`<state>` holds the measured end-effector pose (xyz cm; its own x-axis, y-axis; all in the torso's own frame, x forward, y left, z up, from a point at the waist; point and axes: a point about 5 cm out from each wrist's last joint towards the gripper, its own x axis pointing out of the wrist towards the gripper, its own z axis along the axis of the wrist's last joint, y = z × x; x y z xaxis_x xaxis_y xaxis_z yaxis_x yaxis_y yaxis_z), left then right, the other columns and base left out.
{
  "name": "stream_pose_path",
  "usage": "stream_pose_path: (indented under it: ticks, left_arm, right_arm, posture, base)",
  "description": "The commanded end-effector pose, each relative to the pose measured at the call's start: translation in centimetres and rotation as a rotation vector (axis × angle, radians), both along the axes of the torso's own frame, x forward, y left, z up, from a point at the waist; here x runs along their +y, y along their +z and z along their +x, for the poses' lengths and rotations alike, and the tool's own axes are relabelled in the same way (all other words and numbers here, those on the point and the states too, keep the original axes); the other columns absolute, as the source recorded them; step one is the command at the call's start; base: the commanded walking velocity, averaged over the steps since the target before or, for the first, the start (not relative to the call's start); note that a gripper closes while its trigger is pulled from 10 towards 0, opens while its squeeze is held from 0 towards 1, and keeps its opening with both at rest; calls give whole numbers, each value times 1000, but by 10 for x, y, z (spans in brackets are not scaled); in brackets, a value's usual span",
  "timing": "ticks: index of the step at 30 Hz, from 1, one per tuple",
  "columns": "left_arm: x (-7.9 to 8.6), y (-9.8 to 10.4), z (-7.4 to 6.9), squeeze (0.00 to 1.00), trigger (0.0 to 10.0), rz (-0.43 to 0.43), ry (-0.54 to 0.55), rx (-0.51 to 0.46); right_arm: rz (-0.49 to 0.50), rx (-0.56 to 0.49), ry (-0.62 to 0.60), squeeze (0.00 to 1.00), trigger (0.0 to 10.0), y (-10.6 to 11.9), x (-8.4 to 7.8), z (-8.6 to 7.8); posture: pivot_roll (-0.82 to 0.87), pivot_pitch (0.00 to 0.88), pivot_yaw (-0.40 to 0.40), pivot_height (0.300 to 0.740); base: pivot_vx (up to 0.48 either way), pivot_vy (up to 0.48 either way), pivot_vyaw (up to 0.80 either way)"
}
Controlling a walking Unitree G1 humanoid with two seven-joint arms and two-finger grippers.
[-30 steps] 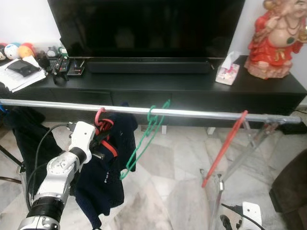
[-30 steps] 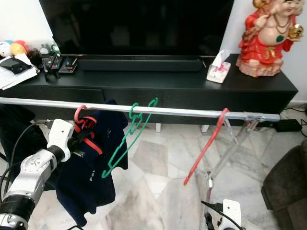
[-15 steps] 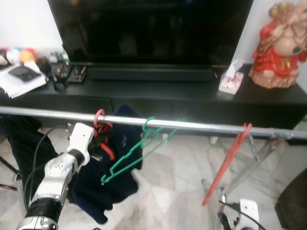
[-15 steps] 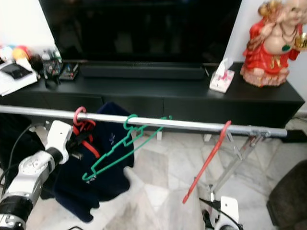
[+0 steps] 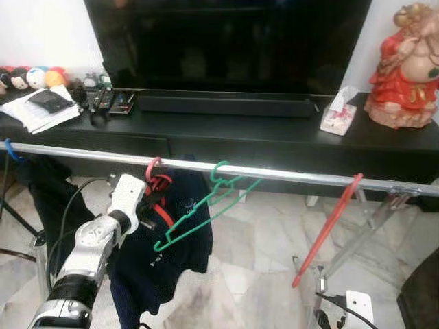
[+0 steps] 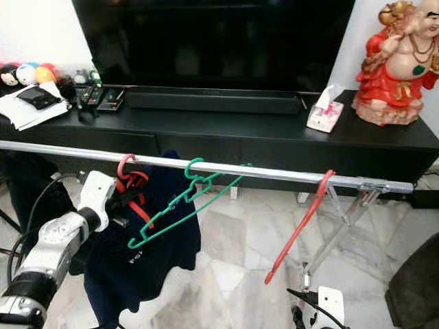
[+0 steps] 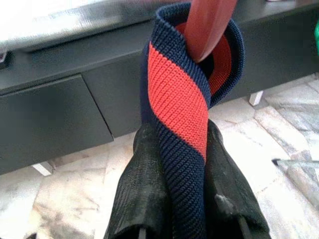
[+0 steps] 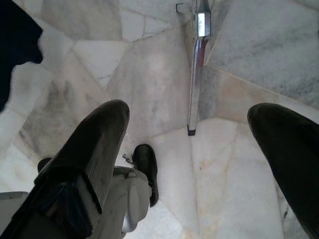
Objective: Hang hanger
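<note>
Navy shirt (image 5: 161, 260) w/ soft collar hangs on pink hanger (image 5: 152, 171), hooked over rail (image 5: 288, 174); left gripper (image 7: 175, 149) clamped on collar, right gripper (image 8: 189, 149) apart.

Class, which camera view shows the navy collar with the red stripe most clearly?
The left wrist view: the navy knitted collar with the red stripe sits close up, pinched between the left end effector fingers, hanging from a red hanger. Both eye views show it small beside the silver rail. The right wrist view faces marble floor.

Pink hanger (image 5: 155, 171) with navy shirt (image 5: 161, 253) hangs on rail (image 5: 274, 173) beside green hanger (image 5: 206, 209).
</note>
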<state>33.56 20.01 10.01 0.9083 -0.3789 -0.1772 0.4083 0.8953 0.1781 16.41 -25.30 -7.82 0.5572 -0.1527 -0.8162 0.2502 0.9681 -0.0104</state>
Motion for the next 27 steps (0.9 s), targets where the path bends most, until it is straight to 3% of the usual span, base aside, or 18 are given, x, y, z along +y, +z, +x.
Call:
stream_pose_path:
  ticks: [1,9,17,27]
  left_arm:
    - [-3,10,8,0,10000,5,7,-40]
    - [-10,12,17,0,10000,18,20,-33]
    - [0,5,21,0,10000,43,131,20]
    - [-1,-4,17,0,10000,64,98,66]
  right_arm:
    - [-4,3,4,0,10000,0,0,1]
    - [-3,4,-1,0,10000,0,0,0]
    - [-4,9,4,0,10000,0,-1,0]
    - [-4,9,1,0,10000,0,0,0]
  posture:
    - [-116,28,22,740]
    - [-119,28,24,740]
    - [-123,31,27,740]
    - [-123,29,31,740]
  base:
    - [0,0,0]
    - [0,0,0]
    - [0,0,0]
    - [0,0,0]
